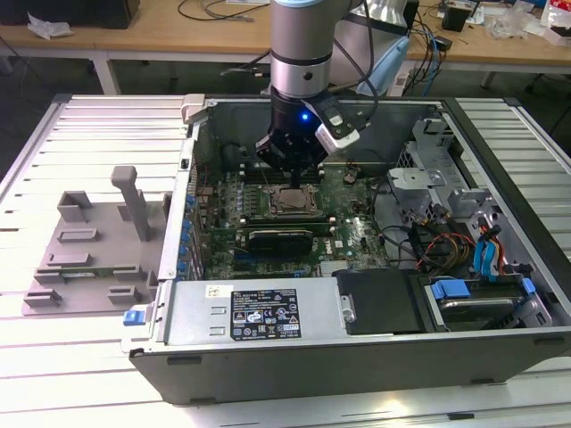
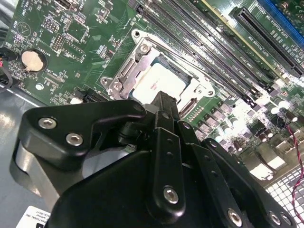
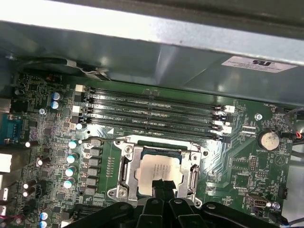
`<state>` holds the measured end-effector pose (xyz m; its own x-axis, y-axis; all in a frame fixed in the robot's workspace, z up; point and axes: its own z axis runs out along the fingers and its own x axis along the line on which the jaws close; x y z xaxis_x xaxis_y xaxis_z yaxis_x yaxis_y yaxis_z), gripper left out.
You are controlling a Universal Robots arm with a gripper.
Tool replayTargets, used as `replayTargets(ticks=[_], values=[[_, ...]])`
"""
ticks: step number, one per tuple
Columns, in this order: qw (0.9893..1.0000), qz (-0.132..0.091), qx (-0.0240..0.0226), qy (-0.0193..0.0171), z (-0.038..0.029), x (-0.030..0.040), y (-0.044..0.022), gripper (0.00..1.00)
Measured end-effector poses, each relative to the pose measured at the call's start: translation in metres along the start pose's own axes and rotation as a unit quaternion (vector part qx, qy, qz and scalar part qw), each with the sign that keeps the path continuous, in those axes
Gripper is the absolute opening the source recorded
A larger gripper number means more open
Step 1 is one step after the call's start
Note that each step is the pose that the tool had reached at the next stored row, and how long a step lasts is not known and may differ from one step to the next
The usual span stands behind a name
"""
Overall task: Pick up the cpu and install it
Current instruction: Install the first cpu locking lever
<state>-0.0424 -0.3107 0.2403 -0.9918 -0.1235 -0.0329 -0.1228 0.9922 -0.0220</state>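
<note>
Claw (image 1: 297,178) first: in the exterior view it hangs from the arm straight down into the open computer case (image 1: 268,357), right above the cpu (image 1: 294,201), which lies flat in the middle of the green motherboard (image 1: 357,223). A grey plastic tray (image 1: 89,250) sits on the slatted table (image 1: 53,357), outside the case on the exterior view's left, well apart from the arm. In the second wrist view the claw (image 2: 164,97) narrows to a single dark tip, its two sides drawn together with nothing between them, and that tip overlaps the near edge of the cpu (image 2: 164,80); whether it touches cannot be told. The silver square rests inside the metal socket frame (image 2: 116,85), with the memory slots (image 2: 213,52) beside it and a coin battery (image 2: 32,60) farther off. In the first wrist view the claw (image 3: 164,186) is again one closed tip at the edge of the cpu (image 3: 159,171), seated level in the socket frame (image 3: 124,173), with the memory slots (image 3: 152,109) just beyond and the coin battery (image 3: 269,140) off to the side.
</note>
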Motion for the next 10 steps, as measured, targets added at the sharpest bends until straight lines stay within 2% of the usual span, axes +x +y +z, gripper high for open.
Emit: replayTargets(ticks=[6,10], values=[[1.0,0.001,0.0,0.0,0.0,0.0,0.0,0.11],[1.0,0.001,0.0,0.0,-0.0001,0.0031,0.0004,0.11]])
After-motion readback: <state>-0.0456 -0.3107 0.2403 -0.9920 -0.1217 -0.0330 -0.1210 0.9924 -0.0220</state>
